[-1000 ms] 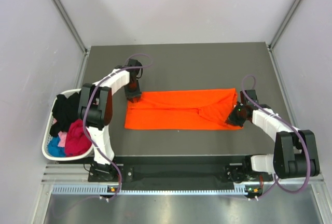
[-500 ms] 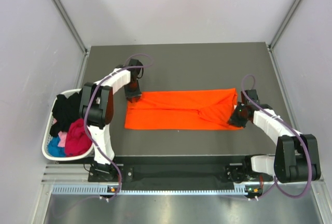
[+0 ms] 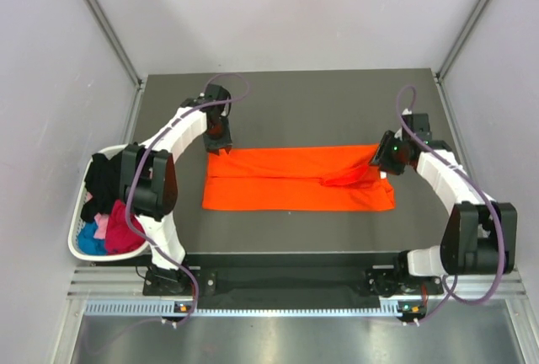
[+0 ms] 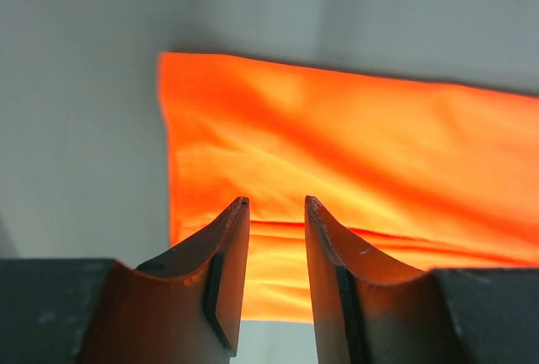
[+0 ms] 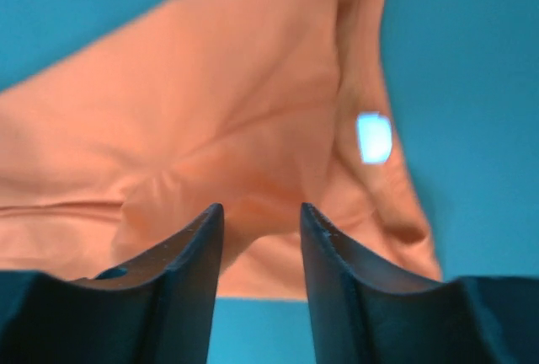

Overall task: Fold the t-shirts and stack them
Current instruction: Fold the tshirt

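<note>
At the near edge a slotted metal rail carries the two arm bases. Beyond it lies the counter, a dark grey matt slab. Off its left side, close to the left arm's base, a white basket holds a heap of cloth. A blue garment is nearest, a magenta garment lies beside it, and a black garment sits at the far end, draped over the rim.

Across the middle of the counter the orange tee lies flat as a long band running left to right. It has a fold line along its length and a raised wrinkle towards its right end. In the right wrist view a small pale label shows on that end.

The right tool hangs over the tee's far right corner, its jaws apart with only air between them, gripping nothing. The left tool is at the tee's far left corner, its jaws likewise parted a little and holding nothing, and the cloth shows through the gap in its wrist view. Whether its tips touch the cloth cannot be told.

Past the tee the dark surface continues to its far edge. Plain pale grey walls close the space on three sides, the back wall meeting the side walls at slanting metal posts
</note>
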You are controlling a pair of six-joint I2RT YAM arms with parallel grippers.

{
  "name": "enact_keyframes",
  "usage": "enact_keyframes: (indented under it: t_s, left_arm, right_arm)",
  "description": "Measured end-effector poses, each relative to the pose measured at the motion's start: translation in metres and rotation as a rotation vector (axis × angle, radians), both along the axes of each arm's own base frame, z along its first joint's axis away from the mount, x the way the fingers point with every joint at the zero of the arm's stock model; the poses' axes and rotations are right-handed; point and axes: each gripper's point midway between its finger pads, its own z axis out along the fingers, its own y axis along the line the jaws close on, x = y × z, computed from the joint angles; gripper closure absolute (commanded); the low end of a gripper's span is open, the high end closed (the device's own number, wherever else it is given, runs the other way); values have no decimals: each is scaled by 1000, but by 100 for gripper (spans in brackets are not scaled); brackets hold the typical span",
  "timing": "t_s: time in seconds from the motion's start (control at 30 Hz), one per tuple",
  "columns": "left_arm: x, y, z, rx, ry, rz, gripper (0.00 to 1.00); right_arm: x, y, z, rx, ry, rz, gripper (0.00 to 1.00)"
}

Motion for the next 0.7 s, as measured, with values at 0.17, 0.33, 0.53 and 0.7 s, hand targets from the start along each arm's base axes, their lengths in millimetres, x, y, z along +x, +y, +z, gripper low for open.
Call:
enact_keyframes:
  t_s: [0.17,0.33,0.53,0.7]
  left_arm:
    - [2,-16,13,-52,-31,-51,62]
    - [4,-23,18,-86,-41,-66,62]
    - [3,-29,19,-111,-38,-78,62]
    - [3,-29,19,-112,-38,-78,62]
  right_arm:
    - [23,-15,5,26,-27,32,53]
    - [37,-12,18,46,-70,89,54]
    - [34,-8,19,55,-67,123,54]
    - [22,-8,31,54,-76,121,54]
